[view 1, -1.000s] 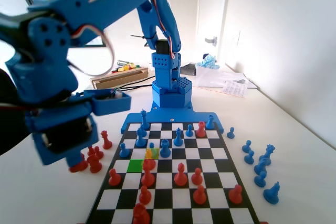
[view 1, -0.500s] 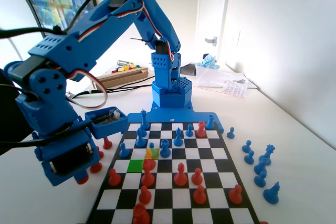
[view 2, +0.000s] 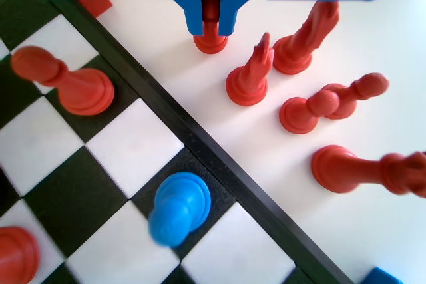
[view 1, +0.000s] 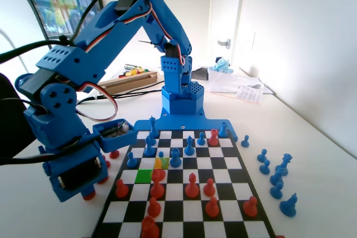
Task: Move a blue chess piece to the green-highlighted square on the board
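Your gripper (view 2: 210, 23) clamps 1 red pawn (view 2: 211, 36) off the board (view 2: 200, 139), beside other red pieces.

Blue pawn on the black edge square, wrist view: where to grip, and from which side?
Grip the blue pawn at the narrow neck under its round head, coming down from above. It stands upright and nothing touches it.
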You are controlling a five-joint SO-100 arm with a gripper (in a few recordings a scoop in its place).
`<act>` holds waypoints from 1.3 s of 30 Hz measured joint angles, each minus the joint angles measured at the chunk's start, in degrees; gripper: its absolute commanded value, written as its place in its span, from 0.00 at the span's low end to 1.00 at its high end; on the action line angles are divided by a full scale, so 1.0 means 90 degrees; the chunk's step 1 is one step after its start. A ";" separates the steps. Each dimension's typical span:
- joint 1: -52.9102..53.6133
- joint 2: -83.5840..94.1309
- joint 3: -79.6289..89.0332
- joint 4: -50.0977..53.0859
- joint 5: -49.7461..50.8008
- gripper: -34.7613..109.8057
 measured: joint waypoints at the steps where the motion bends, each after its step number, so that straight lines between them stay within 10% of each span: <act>1: 0.0000 0.0000 0.0068 -0.0039 0.0000 0.25; 39: -0.0713 0.2441 0.0850 0.1240 0.0156 0.33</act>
